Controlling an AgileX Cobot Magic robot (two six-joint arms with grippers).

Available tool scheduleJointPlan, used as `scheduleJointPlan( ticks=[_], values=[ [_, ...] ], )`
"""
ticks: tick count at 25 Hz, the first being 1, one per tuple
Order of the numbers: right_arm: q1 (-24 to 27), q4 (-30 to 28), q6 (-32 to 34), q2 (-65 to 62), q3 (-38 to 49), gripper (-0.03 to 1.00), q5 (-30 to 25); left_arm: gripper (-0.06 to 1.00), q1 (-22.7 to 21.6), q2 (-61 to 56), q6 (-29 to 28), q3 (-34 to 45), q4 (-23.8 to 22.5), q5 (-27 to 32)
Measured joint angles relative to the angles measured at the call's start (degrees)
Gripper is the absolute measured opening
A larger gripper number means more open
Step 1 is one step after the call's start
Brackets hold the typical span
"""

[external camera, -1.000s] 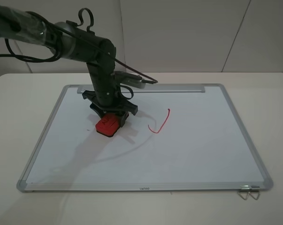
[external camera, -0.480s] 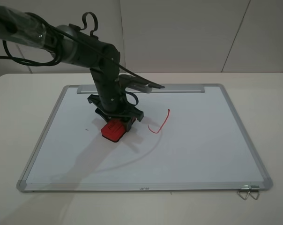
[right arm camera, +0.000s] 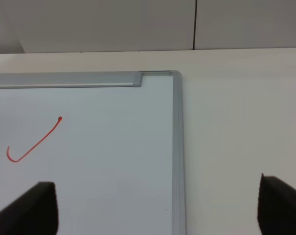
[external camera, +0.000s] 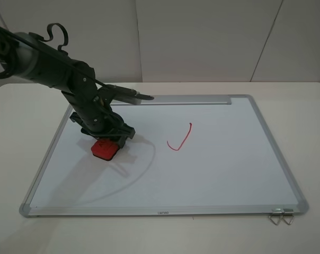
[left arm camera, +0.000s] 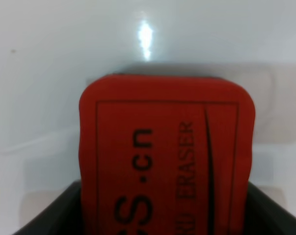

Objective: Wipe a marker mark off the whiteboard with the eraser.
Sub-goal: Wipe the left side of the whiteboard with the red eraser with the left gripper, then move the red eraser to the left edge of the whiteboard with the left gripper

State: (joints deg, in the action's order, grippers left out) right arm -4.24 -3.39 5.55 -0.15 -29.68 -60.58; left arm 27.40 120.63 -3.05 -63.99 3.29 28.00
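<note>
Eraser [external camera: 105,150]: red block w/ dark lettering on top, looks light & stiff, and should slide easily on the glossy whiteboard [external camera: 218,174]. Best held across its sides, low enough to press it flat. Left end effector [external camera: 104,142] is pinching it so, base down on the board's left part, well apart from the red check-mark stroke [external camera: 179,138]. No I-shaped marker mark visible. Right end effector [right arm camera: 160,210] is spread, empty, raised well above the table.

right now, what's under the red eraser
The eraser rests on the whiteboard, clamped by the left gripper. Only bare white board shows around it; any ink directly beneath is covered, so I cannot tell.
</note>
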Motion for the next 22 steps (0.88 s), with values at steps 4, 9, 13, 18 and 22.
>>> scheduleJointPlan(
  ticks=[4,9,13,18,22],
  values=[
    [0.0,0.0,0.0,0.0,0.0,0.72,0.0,0.57,-3.9,-2.8,0.4,7.0,-0.4,-8.7],
    [0.0,0.0,0.0,0.0,0.0,0.72,0.0,0.57,-8.4,-6.4,0.9,13.1,-1.0,-15.0],
    [0.0,0.0,0.0,0.0,0.0,0.72,0.0,0.57,-8.8,-9.2,0.4,14.3,-1.0,-10.0],
    [0.0,0.0,0.0,0.0,0.0,0.72,0.0,0.57,-8.8,-13.9,-0.4,15.6,1.0,-0.8],
    [0.0,0.0,0.0,0.0,0.0,0.72,0.0,0.57,-8.8,-18.6,-0.9,16.2,1.6,2.0]
  ],
)
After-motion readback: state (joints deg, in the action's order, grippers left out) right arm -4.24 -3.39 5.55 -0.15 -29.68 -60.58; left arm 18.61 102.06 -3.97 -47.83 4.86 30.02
